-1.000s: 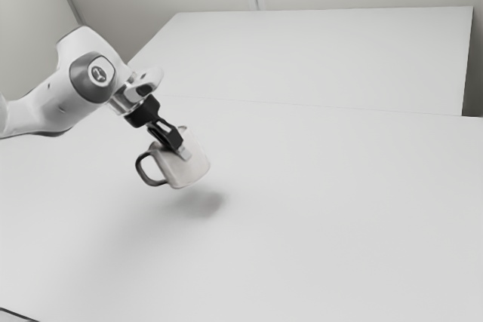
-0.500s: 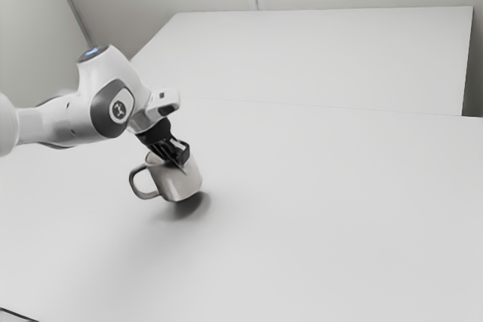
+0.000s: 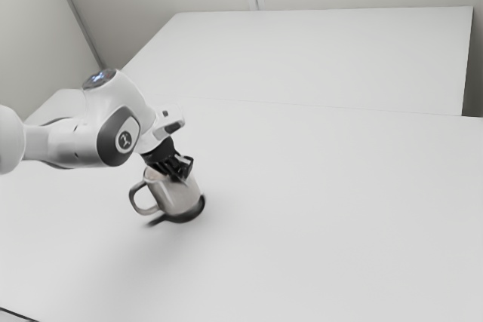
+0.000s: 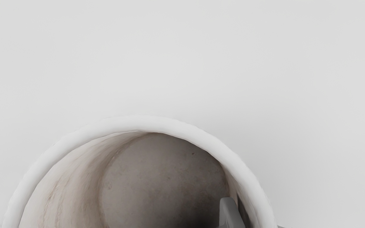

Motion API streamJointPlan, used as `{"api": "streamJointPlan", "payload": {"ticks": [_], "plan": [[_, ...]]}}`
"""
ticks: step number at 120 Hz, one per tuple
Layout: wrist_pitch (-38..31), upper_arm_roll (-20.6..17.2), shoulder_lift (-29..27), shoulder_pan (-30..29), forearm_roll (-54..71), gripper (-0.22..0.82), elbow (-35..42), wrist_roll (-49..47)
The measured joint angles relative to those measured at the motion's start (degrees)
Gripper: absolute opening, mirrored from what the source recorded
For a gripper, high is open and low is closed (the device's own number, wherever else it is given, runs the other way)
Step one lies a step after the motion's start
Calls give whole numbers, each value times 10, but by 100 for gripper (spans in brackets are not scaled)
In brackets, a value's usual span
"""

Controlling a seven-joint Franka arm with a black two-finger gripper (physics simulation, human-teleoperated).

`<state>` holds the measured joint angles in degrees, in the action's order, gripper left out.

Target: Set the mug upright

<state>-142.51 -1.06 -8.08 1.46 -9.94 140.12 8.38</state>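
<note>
The gripper (image 3: 179,176) is at the mug's rim in the exterior view, pointing down at a slant. Its fingers pinch the wall of the beige mug (image 3: 173,195), whose dark-edged handle points to the exterior view's left. The mug is mouth up with a slight tilt, low over its shadow; whether its base touches the table (image 3: 302,216) I cannot tell. In the wrist view, the gripper (image 4: 257,222) has one finger inside the mug (image 4: 163,171) against its wall, and a sliver of the other shows outside the rim.
Bare white tabletop surrounds the mug. A second white surface (image 3: 317,50) lies beyond it at the back, near the pale walls. A dark line crosses the exterior view's lower left corner.
My hand has come down with the mug held, shifting it slightly to the exterior view's left. The mug has turned from a strong tilt to nearly upright, and its shadow now meets its base.
</note>
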Motion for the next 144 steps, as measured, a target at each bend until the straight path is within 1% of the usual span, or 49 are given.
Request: {"api": "streamJointPlan", "payload": {"ticks": [33,79,84,100,111,126,144], "plan": [[-19,0,3,1,29,-17,14,-46],[-26,-1,20,4,45,-17,16,-93],[-25,0,21,5,44,-12,16,-95],[-23,-1,20,9,38,17,16,-97],[-22,-1,15,11,36,32,15,-98],[-16,-1,3,11,34,44,7,-98],[32,0,-9,7,33,51,-37,-96]]}}
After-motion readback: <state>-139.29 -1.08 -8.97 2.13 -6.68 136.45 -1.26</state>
